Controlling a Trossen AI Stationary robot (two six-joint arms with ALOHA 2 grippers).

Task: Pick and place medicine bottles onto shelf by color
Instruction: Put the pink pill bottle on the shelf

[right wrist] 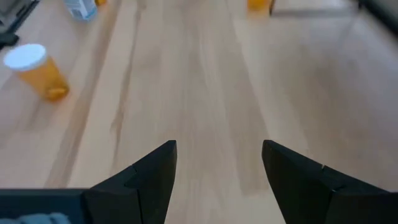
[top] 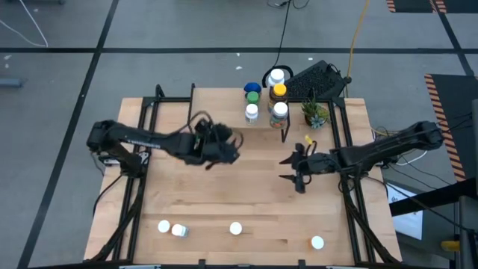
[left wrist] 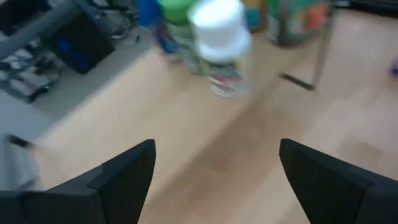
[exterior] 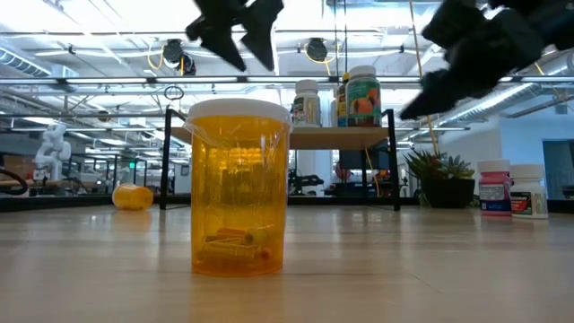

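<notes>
- My left gripper [top: 228, 149] hangs above the middle of the table [top: 246, 202], fingers spread wide with nothing between them; the wrist view shows only bare wood in the gap.
- Ahead of it I see a white-capped bottle [left wrist: 221, 46] on the shelf, blurred, with blue and green bottles behind it.
- My right gripper [top: 293, 169] sits right of centre, off the surface, fingers [right wrist: 146, 180] also parted and holding nothing.
- The shelf [top: 287, 93] stands at the far edge, with a cluster of bottles on and around it: a blue-capped one [top: 252, 88], a green one [top: 254, 98], a big white cap [top: 277, 76], an amber one [top: 278, 91].
- The small potted plant [top: 314, 113] stands just right of the shelf.
- Four white-capped bottles wait along the near edge: a pair at left [top: 172, 228], one in the centre [top: 236, 229], one at right [top: 317, 241].
- In the low view an orange bottle [exterior: 239, 184] stands upright right in front of the camera.
</notes>
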